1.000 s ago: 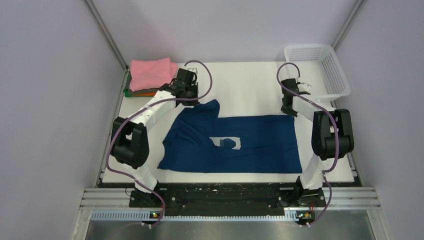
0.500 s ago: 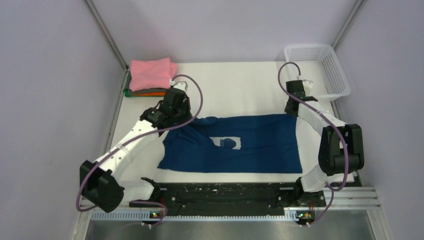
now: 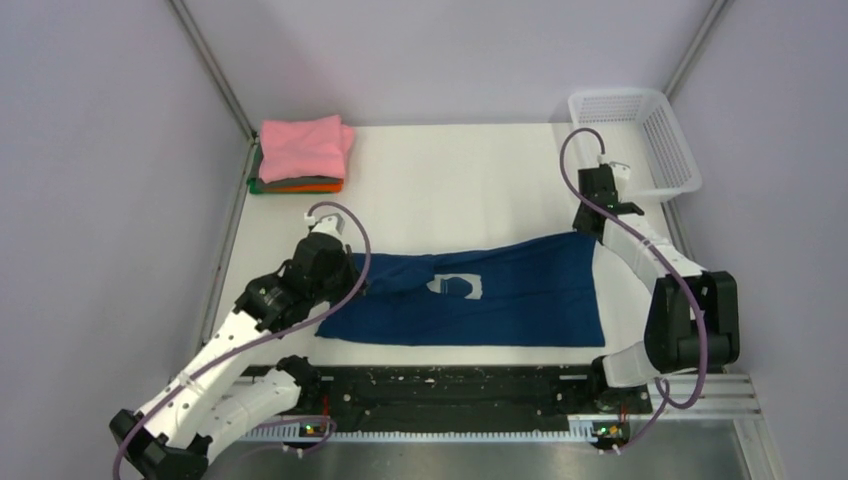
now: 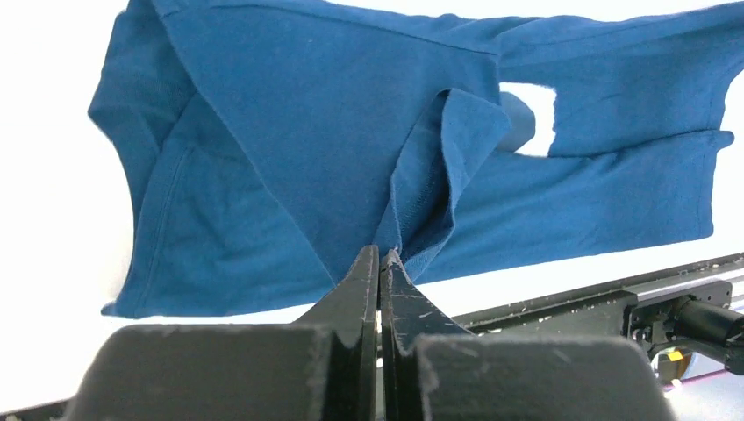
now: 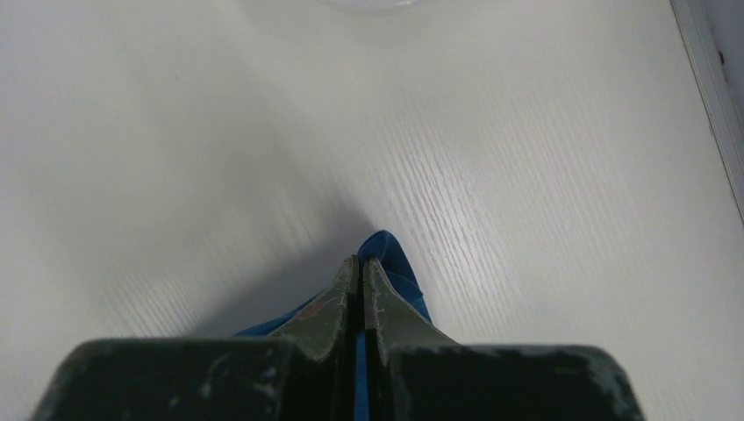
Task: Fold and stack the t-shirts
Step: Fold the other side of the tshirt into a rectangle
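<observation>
The navy blue t-shirt (image 3: 500,300) with a white chest print (image 3: 455,286) lies across the middle of the table. My left gripper (image 3: 362,285) is shut on a fold of its left part and holds it over the shirt; the pinched cloth (image 4: 421,193) rises from the jaws in the left wrist view. My right gripper (image 3: 590,228) is shut on the shirt's far right corner (image 5: 390,263), just above the white table. The folded pink shirt (image 3: 303,146) tops a stack with orange (image 3: 315,185) and green (image 3: 262,184) shirts at the far left corner.
A white mesh basket (image 3: 640,135) stands at the far right corner. The black front rail (image 3: 450,385) runs along the near edge. Grey walls close in on the left, right and back.
My left gripper has pulled the shirt's left part from the far left toward the near edge, folding it over the body. The right arm has risen slightly, holding its corner.
</observation>
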Controlling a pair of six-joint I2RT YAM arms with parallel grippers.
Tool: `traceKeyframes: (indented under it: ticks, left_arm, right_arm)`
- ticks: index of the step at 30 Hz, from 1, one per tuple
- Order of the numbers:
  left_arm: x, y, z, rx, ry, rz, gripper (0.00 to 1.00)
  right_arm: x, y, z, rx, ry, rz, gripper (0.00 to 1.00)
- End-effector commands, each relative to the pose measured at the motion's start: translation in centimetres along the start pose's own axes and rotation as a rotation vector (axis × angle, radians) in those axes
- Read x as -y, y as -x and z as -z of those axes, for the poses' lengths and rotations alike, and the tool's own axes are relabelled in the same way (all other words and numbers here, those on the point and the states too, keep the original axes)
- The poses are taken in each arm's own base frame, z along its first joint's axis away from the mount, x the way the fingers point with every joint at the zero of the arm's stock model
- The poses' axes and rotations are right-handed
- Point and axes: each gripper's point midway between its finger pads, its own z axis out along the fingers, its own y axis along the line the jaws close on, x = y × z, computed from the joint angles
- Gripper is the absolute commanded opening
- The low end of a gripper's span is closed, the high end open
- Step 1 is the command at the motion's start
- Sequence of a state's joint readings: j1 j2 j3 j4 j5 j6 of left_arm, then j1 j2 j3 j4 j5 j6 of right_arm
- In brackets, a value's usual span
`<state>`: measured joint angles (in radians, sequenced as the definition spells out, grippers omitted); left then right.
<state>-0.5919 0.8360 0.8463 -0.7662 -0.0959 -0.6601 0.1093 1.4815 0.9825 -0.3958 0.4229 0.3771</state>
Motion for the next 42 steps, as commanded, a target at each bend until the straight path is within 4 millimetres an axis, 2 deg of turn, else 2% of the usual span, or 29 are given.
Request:
traceKeyframes:
  ticks: [1, 7, 11, 17, 20, 24, 26, 28, 29, 31, 33, 34, 36, 37, 39, 42]
  left_arm:
    - [-2.3, -2.4, 1.1, -0.033, 0.071, 0.092, 0.0]
    - [-4.7, -3.9, 2.3, -0.025, 0.147, 0.149, 0.0]
    - [-6.2, -4.1, 1.9, -0.002, 0.217, 0.173, 0.0]
    - [-5.8, -4.9, 0.4, -0.032, 0.2, 0.178, 0.0]
    - [-7.1, -5.9, 0.0, -0.054, 0.268, 0.196, 0.0]
    - [-8.2, -6.2, -0.1, -0.052, 0.338, 0.231, 0.0]
    - [-8.3, -6.2, -0.3, -0.054, 0.348, 0.242, 0.02]
    - [-8.0, -6.4, -0.4, -0.07, 0.345, 0.244, 0.17]
    - [-8.0, -6.5, -0.4, -0.076, 0.35, 0.247, 0.23]
    - [-8.1, -6.3, -0.1, -0.08, 0.365, 0.25, 0.38]
    - [-8.1, -5.9, 0.6, -0.072, 0.381, 0.258, 0.64]
    - [-8.1, -5.5, 0.8, -0.059, 0.386, 0.259, 0.77]
    - [-8.0, -4.5, 1.1, -0.025, 0.382, 0.246, 0.92]
    - [-7.7, -3.9, 0.9, -0.003, 0.369, 0.238, 0.98]
    - [-6.8, -2.8, 0.2, 0.031, 0.324, 0.22, 0.99]
    - [-4.6, -1.3, -2.0, 0.06, 0.23, 0.208, 0.99]
  right_arm:
    - [0.2, 0.9, 2.0, 0.057, 0.036, -0.017, 0.0]
    - [0.6, -0.9, 2.6, 0.023, 0.055, -0.016, 0.0]
    - [0.9, -2.6, 3.0, -0.001, 0.074, -0.025, 0.0]
    - [1.4, -5.1, 2.5, -0.048, 0.063, -0.016, 0.0]
    - [1.7, -6.6, 2.6, -0.078, 0.059, -0.042, 0.0]
    - [2.8, -8.5, 3.2, -0.112, 0.035, -0.058, 0.0]
    - [3.1, -9.6, 3.4, -0.141, 0.032, -0.068, 0.07]
    - [3.6, -10.7, 3.6, -0.173, 0.008, -0.075, 0.23]
    - [4.0, -11.0, 3.7, -0.182, -0.01, -0.079, 0.4]
    - [4.7, -11.2, 4.3, -0.19, -0.04, -0.101, 0.51]
    - [5.3, -10.6, 5.2, -0.168, -0.059, -0.128, 0.66]
    - [5.3, -10.2, 5.7, -0.15, -0.052, -0.14, 0.76]
    - [5.1, -8.9, 6.6, -0.103, -0.019, -0.171, 0.97]
    - [4.9, -8.3, 7.0, -0.082, 0.007, -0.184, 0.99]
    - [3.9, -7.2, 7.8, -0.047, 0.08, -0.186, 0.99]
    - [1.0, -6.0, 8.7, -0.015, 0.261, -0.152, 0.99]
